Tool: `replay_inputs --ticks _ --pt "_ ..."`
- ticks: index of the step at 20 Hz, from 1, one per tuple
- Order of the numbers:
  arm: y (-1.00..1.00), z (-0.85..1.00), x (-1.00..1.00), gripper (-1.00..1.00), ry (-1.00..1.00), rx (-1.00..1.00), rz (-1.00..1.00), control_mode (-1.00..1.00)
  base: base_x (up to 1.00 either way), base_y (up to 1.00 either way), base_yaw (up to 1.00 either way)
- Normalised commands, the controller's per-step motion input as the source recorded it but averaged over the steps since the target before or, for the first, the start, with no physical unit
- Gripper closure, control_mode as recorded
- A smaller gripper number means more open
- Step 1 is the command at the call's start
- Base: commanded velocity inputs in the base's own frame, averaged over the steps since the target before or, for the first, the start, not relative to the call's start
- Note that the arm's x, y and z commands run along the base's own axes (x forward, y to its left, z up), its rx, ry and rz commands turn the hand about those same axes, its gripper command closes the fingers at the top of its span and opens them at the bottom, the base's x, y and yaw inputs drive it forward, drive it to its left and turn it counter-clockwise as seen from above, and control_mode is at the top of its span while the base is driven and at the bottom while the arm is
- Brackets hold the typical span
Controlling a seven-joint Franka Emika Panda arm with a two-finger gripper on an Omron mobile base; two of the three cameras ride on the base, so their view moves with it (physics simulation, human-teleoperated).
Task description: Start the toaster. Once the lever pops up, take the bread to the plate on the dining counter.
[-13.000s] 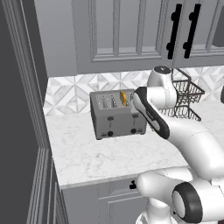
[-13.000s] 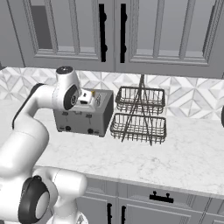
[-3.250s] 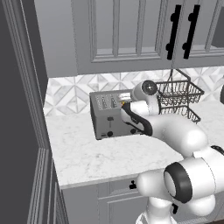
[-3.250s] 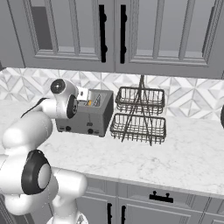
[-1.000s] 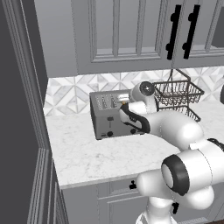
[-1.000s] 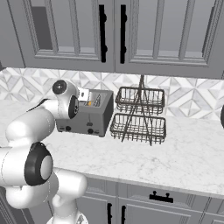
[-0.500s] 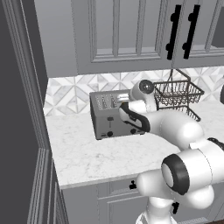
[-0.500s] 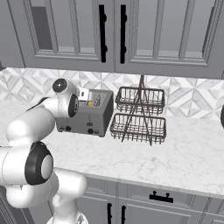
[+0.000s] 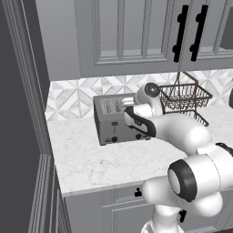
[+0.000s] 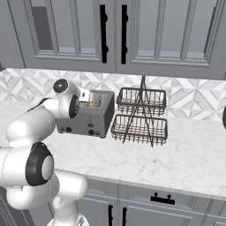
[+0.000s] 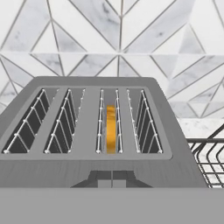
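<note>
Toaster [image 9: 119, 119] standing on the marble worktop [image 9: 109, 159] toward its back edge, near the tiled wall, front with levers and knobs facing the worktop's front edge. Bread [image 11: 111, 128] seated low in the third slot from the left in the hand view, orange crust edge up. Gripper [image 11: 112, 179] shut, jaws pressed together, nothing held, positioned at the toaster's upper front edge. Two-tier wire basket rack [image 10: 141, 116] just beside the toaster, apart from it.
</note>
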Motion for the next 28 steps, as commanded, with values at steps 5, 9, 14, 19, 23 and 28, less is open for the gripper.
replay_inputs --ticks 5,9,14,19,23,28 --pt "0.0 -0.04 0.02 1.0 0.0 0.0 0.0 -1.0 0.0 0.0 0.0" --pt "0.0 -0.01 0.04 1.0 0.0 0.0 0.0 -1.0 0.0 0.0 0.0" --pt "0.0 0.0 0.01 1.0 0.0 0.0 0.0 -1.0 0.0 0.0 0.0" --pt "0.0 0.0 0.0 1.0 0.02 0.0 0.0 -1.0 0.0 0.0 0.0" --pt "0.0 0.0 0.0 1.0 0.01 0.0 0.0 -1.0 0.0 0.0 0.0" --pt "0.0 0.0 0.0 1.0 0.04 0.0 0.0 -1.0 0.0 0.0 0.0"
